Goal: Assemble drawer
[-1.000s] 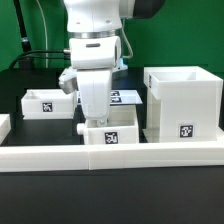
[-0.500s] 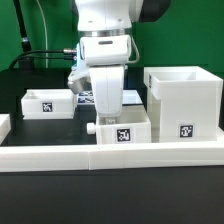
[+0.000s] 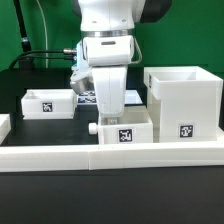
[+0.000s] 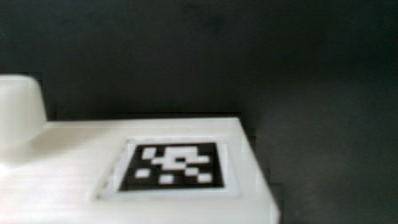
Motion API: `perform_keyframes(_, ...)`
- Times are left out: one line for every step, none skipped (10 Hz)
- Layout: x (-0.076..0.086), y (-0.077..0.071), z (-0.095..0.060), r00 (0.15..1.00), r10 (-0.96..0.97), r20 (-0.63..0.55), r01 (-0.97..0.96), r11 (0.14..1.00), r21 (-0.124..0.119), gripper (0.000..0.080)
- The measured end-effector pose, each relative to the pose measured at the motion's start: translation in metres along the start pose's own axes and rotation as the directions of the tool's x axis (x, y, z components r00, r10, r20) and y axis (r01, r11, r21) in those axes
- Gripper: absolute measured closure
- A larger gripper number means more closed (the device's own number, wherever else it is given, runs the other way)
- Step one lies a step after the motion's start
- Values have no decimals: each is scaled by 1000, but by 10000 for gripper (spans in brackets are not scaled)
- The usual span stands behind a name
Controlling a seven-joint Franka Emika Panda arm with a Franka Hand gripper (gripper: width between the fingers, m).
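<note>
Here, at the exterior view's left, a small white plastic tray [image 3: 48, 103] with a black-and-white square tag on its near wall rests on the black worktop [image 3: 45, 78]. It is well apart from the arm and nothing touches it.

Toward the middle, the white robot arm [image 3: 106, 55] hangs straight down, and its jaws sit directly over a second small white plastic tray [image 3: 137, 128], low enough that their tips are lost behind the tray's top edge. How far apart the jaws stand cannot be told, but they appear to have hold of a wall. The wrist view shows no finger, only a flat white face with a square tag [image 4: 175, 165] and a rounded white shape at the frame edge that I cannot identify.

This is the relation the next move depends on: the tray lies right beneath the jaws, not off to a side. Its short round knob [image 3: 92, 129] points toward the exterior view's left, away from the housing, so its length appears to run across the view. It stands just behind the long low white border wall [image 3: 50, 157], with a tag on its near face.

At the exterior view's right stands the large white cube-like plastic housing [image 3: 185, 105], just beside the middle tray. It is taller than both trays, shows an open hollow at its top, and has a tag low on its near face. Neither tray is in it, so the assembly looks barely begun.
</note>
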State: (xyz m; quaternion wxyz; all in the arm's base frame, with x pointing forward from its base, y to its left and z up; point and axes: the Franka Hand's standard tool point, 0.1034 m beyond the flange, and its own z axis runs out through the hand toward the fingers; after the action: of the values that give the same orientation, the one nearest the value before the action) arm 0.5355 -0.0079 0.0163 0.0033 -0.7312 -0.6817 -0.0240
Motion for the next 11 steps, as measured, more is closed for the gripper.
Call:
perform_keyframes(8, -4, 2, 1000, -19, 14, 18, 1000, 5, 757)
perform_keyframes(8, -7, 3, 1000, -23, 19, 23, 1000, 18, 757)
perform_keyframes(7, -9, 4, 999, -24, 22, 23, 999, 34, 757)
perform_keyframes(7, -9, 4, 1000, -22, 22, 21, 999, 33, 757)
perform_keyframes(7, -9, 4, 1000, -22, 22, 21, 999, 34, 757)
perform_keyframes(7, -10, 5, 1000, -23, 22, 22, 999, 35, 757)
perform_keyframes(8, -12, 6, 999, -26, 21, 26, 999, 38, 757)
perform_keyframes(8, -12, 5, 999, -24, 21, 23, 999, 42, 757)
perform_keyframes(6, -13, 5, 1000, -19, 22, 18, 999, 47, 757)
perform_keyframes(6, -13, 6, 1000, -19, 22, 18, 999, 46, 757)
perform_keyframes(6, -12, 6, 999, -23, 22, 22, 999, 46, 756)
